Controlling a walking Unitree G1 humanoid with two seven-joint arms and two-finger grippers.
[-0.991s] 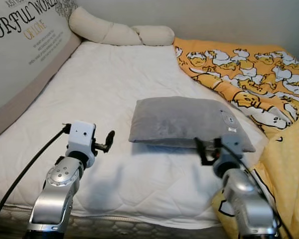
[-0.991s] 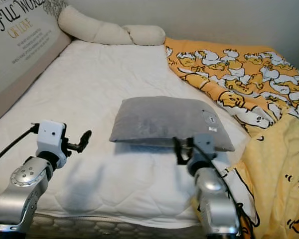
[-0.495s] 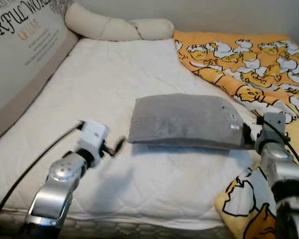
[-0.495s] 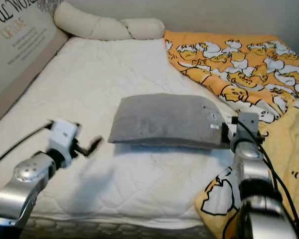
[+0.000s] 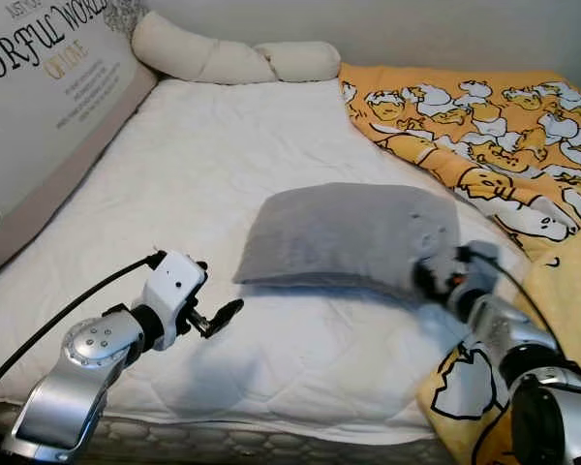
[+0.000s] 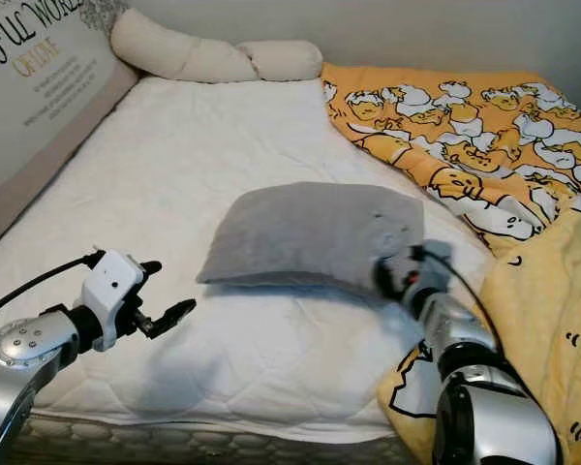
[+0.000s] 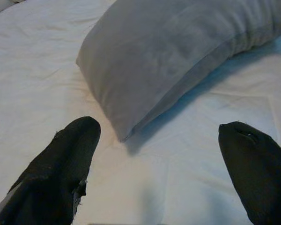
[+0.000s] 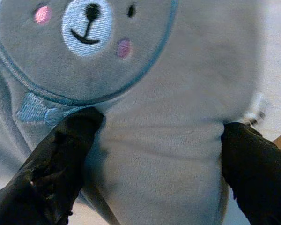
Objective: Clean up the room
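A grey pillow [image 5: 339, 232] lies flat in the middle of the white mattress [image 5: 213, 145]. Its right end carries a stitched bear face [image 8: 86, 28]. My right gripper [image 5: 428, 276] is pressed into that end, open, and its fingers [image 8: 61, 154] straddle the plush fabric. My left gripper [image 5: 223, 315] hovers low over the sheet a little short of the pillow's near-left corner [image 7: 124, 136]. It is open with nothing between its fingers.
An orange-yellow duck-print blanket [image 5: 484, 116] covers the bed's right side and spills over the near-right corner. A long cream bolster [image 5: 223, 60] lies along the far end. A big lettered cushion [image 5: 39, 107] leans on the left. The mattress's front edge [image 5: 271, 441] is just below my arms.
My right gripper has pushed into the pillow's right end, shoving and bunching it leftward. The left gripper has dropped slightly and reached toward the pillow's near-left corner.
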